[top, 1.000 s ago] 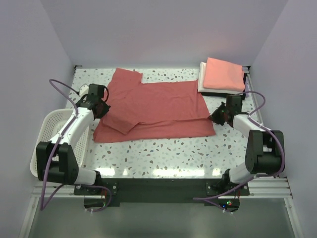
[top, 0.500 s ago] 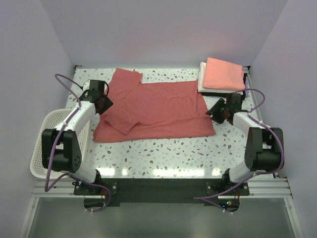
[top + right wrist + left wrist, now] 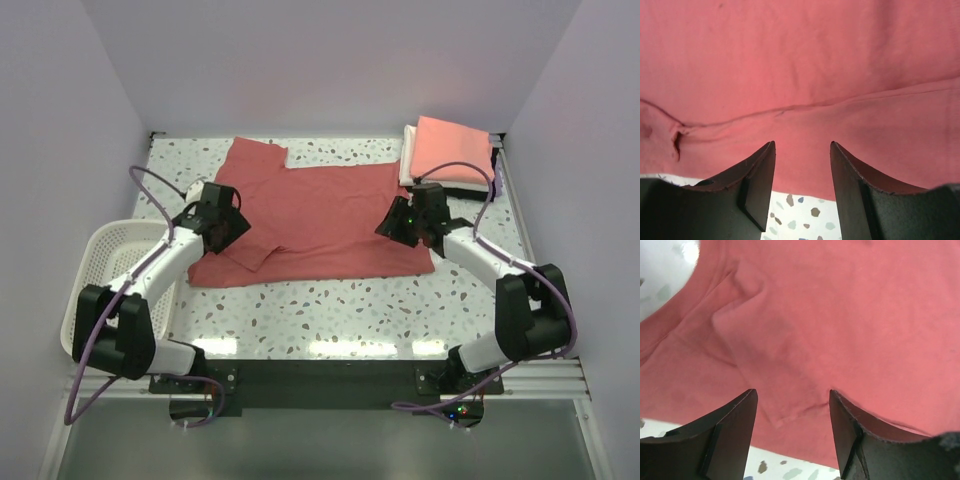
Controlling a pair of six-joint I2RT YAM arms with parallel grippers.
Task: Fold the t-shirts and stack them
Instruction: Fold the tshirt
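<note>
From above, the brick-red shirt (image 3: 320, 205) lies spread sideways in the middle of the worktop (image 3: 330, 300). Its near long edge is doubled over and one sleeve is laid across the body at 8 o'clock, which I judge to be a fold half made. The left hand (image 3: 228, 222) hangs over the shirt's 9 o'clock end and the right hand (image 3: 398, 222) over its 3 o'clock end. One at each end probably lets the cloth be lifted evenly for the next fold. In the 1 o'clock corner sits the finished stack, kept out of the folding space. A salmon-pink shirt (image 3: 455, 148) is on top, a white shirt (image 3: 407, 168) beneath it, and a black shirt (image 3: 455, 188) shows at the bottom edge. A mesh basket (image 3: 95, 270) sits at the 9 o'clock side.

In the left wrist view the fingers (image 3: 732, 425) stand wide apart with nothing between them, so that hand is open. The corner of the folded sleeve lies just below them.

In the right wrist view the fingers (image 3: 757, 175) are also parted and empty. They sit above the doubled edge, whose crease runs across the cloth.
</note>
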